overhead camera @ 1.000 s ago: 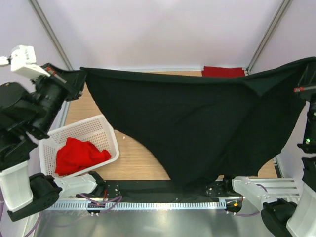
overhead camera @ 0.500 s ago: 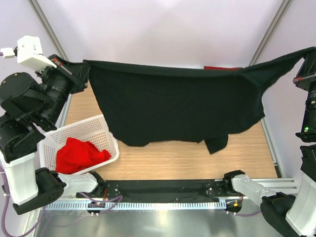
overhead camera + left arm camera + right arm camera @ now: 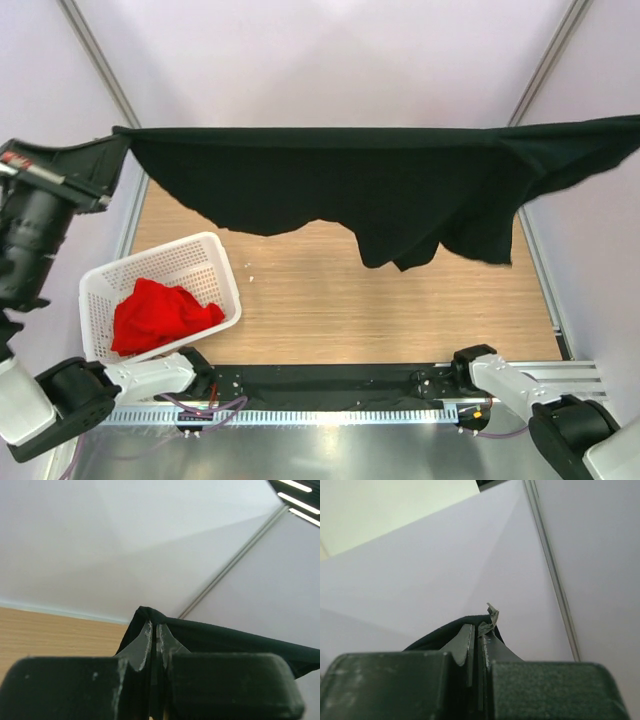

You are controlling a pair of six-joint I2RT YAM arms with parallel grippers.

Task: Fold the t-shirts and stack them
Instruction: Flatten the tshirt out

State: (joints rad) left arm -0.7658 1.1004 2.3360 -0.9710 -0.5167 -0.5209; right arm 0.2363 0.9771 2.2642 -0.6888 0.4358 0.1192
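Note:
The black t-shirt [image 3: 340,185] hangs stretched wide in the air across the top view, its lower hem bunched toward the right. My left gripper [image 3: 154,630] is shut on its left corner, high at the left edge of the top view [image 3: 112,140]. My right gripper [image 3: 476,632] is shut on the other corner of the black cloth [image 3: 445,630]; in the top view it lies beyond the right edge. A red t-shirt [image 3: 160,315] lies crumpled in the white basket [image 3: 205,250]. Any other red shirt is hidden behind the black one.
The white lattice basket stands at the front left of the wooden table [image 3: 330,310]. Metal frame posts [image 3: 100,60] rise at the back corners. The black rail with the arm bases [image 3: 330,385] runs along the near edge.
Both arms have lifted and spread the black shirt higher and wider. Its lower part has swung up off the near edge. The right gripper has left the top view, and the red cloth at the back is now covered.

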